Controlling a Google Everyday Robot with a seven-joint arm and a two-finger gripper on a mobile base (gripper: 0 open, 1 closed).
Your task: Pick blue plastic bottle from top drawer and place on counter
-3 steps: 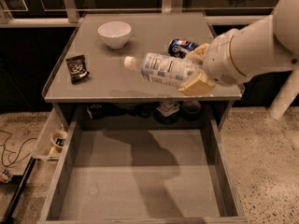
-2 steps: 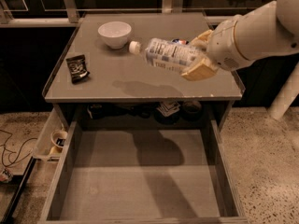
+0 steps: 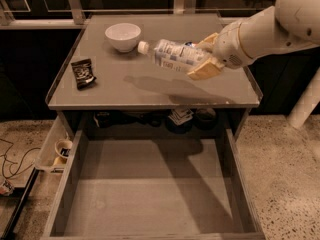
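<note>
Camera view: gripper (image 3: 202,58) is up over the right half of the counter (image 3: 150,95), tan fingers (image 3: 204,72) clamped on the base end of the blue plastic bottle (image 3: 172,55), one above, one below. Bottle's nearly horizontal, white cap pointing left twd the white bowl (image 3: 122,36), cap end a touch higher.

What's changed: approx a sec ago the bottle hung right at the counter's front edge, barely past the lip. Then it went back and up, and now it's further in again, well over the surface. Cap has crept closer to the bowl w/o touching. Grip looks the same throughout, no slip that I can see.

Shadow (image 3: 165,88) sits on the counter in front of and below the bottle, apart from it, so I'd say it's airborne, not set down yet.

Top drawer (image 3: 150,194) hangs open below, flat grey bottom, nothing in it that shows. So the pick is done and the carry's about done too; what's left is lower and let go.

Dark snack packet (image 3: 83,73) at the left edge is well apart, no issue. The bowl is the one to mind: a bottle laid on its side could roll that way. Open patch under the shadow looks like the spot, imo.
</note>
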